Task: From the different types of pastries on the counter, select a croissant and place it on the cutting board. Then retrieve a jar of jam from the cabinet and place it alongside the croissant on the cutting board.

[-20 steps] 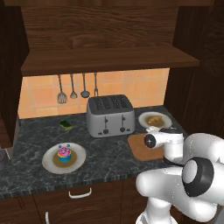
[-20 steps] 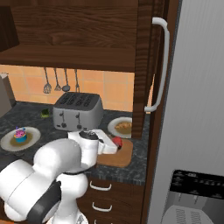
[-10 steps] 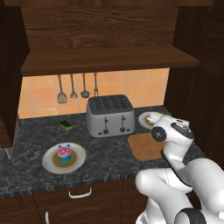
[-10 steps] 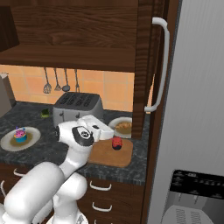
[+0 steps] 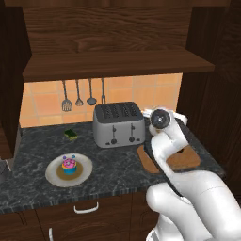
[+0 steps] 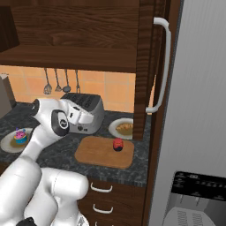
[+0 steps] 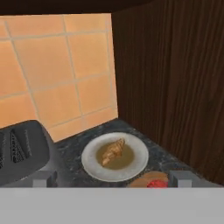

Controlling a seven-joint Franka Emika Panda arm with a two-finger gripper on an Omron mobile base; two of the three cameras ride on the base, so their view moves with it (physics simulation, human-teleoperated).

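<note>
The croissant (image 7: 113,152) lies on a round white plate (image 7: 138,162) at the back right of the counter (image 5: 117,172), by the wall. In front of that plate lies the cutting board (image 6: 99,152), and the jar of jam (image 6: 118,144) stands upright on its right part. My gripper (image 7: 113,179) hovers above the board's near side, aimed at the croissant's plate. It is open, with nothing between its fingertips (image 7: 43,179). The frosted cake (image 5: 69,165) sits on its own plate (image 5: 54,175) at the left. The cabinet shelf (image 5: 117,66) spans the counter overhead.
A grey toaster (image 5: 117,124) stands just left of the croissant's plate, close to my hand. Utensils (image 5: 77,94) hang on the tiled wall, and a small sponge (image 5: 71,134) lies below them. A dark wood panel and a tall fridge (image 6: 198,110) close off the right side.
My hand has risen from the cutting board and swung up toward the toaster and back wall. The jar of jam stays on the board. The jaws remain open.
</note>
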